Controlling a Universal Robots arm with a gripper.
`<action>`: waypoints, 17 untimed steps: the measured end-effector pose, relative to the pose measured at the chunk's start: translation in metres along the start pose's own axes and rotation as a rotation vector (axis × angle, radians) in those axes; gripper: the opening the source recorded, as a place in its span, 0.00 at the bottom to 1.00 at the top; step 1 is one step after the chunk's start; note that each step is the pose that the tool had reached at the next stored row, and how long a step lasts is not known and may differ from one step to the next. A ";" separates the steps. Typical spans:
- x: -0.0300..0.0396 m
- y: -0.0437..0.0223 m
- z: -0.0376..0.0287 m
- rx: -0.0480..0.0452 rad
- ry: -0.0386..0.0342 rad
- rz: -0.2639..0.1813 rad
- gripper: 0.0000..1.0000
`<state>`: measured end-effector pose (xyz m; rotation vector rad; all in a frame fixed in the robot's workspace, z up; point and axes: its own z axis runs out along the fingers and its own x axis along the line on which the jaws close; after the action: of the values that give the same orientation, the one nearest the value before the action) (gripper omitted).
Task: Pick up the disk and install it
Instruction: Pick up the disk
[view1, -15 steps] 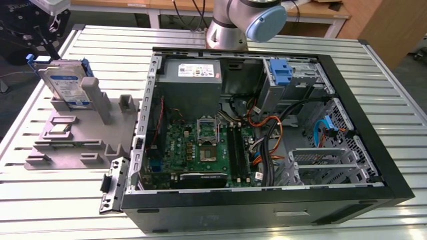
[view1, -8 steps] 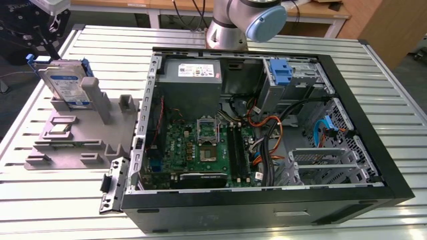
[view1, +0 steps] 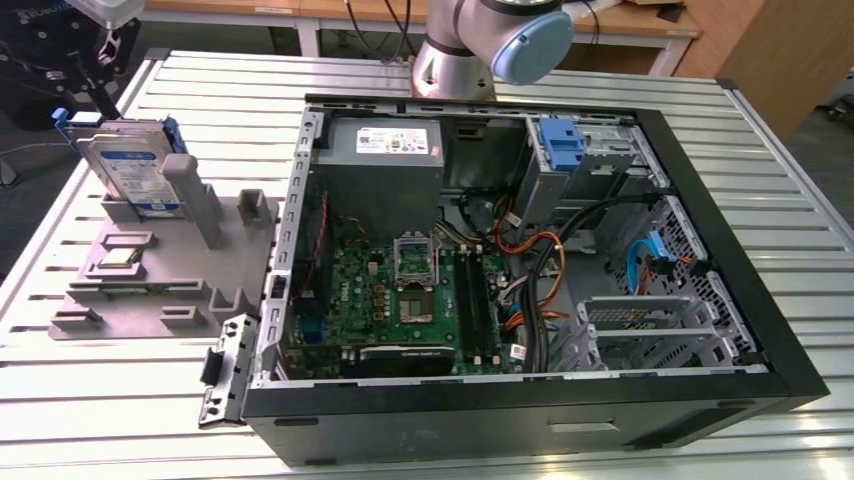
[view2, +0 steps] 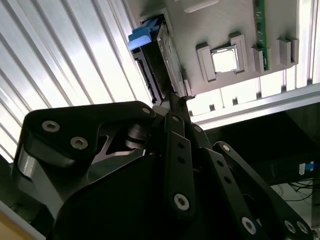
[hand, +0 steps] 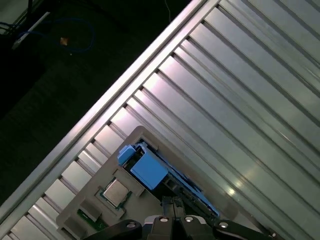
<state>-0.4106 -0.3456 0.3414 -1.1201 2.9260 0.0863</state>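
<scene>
Black end effector (view2: 177, 100) links sit closest to the lens in both wrist views. The two fingertips are drawn together with nothing between them, so it is closed and holds nothing. Its tip hangs just beside the upper edge of the disk (view2: 167, 55); whether they touch I cannot tell.

One disk is on show. It stands on edge in one grey stand (view1: 147, 290), its blue-and-white label turned toward the exterior camera and its blue carrier (hand: 148, 169) framing it. The stand also carries one square chip (view1: 120, 257) in a shallow pocket and one green circuit strip (view2: 260, 30) in a slot.

At the exterior view's right of the stand, a little apart, one open computer case (view1: 534, 415) lies on its side. Inside it are one green motherboard (view1: 400, 300), one grey power supply (view1: 387, 140), one bare blue bracket (view1: 563, 145), one metal drive cage (view1: 647, 330) and a bundle of orange and black cables (view1: 534, 270). One arm (view1: 481, 40) rises behind the case.

Everything rests on a table (view1: 107, 400) of ribbed aluminium slats. Wooden furniture (view1: 781, 50) stands behind it.

The exterior view takes in the case and the arm's base, while the wrist views look along the end effector onto the stand. The first wrist view adds the dark floor (hand: 50, 100) past the table's edge, with a blue cable (hand: 90, 30) lying on it.
</scene>
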 end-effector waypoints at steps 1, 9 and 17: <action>0.0000 0.0000 0.0001 -0.0005 0.0009 -0.018 0.10; 0.0000 0.0000 0.0005 -0.0044 0.0080 -0.163 0.10; 0.0000 -0.0001 0.0010 -0.0082 0.0151 -0.309 0.10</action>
<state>-0.4106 -0.3456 0.3404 -1.5612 2.7262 0.0873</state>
